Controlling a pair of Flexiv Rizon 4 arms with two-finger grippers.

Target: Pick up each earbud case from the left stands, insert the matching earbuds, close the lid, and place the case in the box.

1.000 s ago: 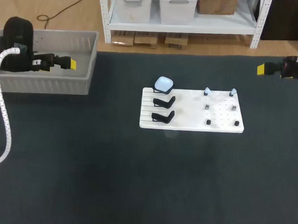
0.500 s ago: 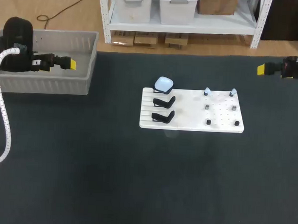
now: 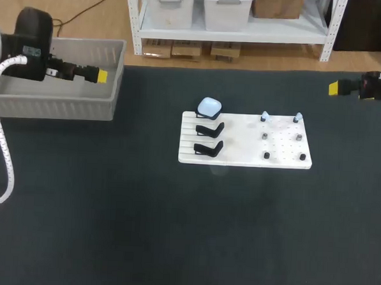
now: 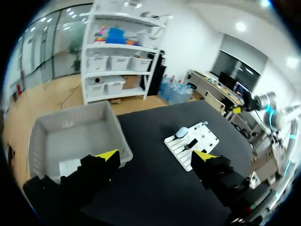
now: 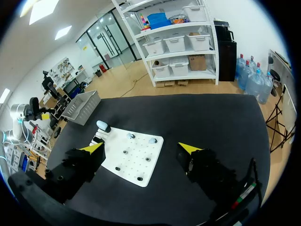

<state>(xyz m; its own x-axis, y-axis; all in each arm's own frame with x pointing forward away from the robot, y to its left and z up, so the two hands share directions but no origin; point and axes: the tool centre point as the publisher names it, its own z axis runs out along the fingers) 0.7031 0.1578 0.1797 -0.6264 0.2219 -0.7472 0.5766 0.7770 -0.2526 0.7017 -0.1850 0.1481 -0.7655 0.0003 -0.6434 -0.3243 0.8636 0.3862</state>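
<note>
Gaping left gripper (image 4: 156, 155), wrist view.

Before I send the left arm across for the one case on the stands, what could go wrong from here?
1. The left gripper hangs open over the gray box, close to its right wall; a low path toward the board could clip that wall.
2. The earbud case sits right behind an empty black stand; wide fingers might catch the stand and shift the white board.
3. A shifted board could topple the two small earbuds on their rear pegs.
</note>
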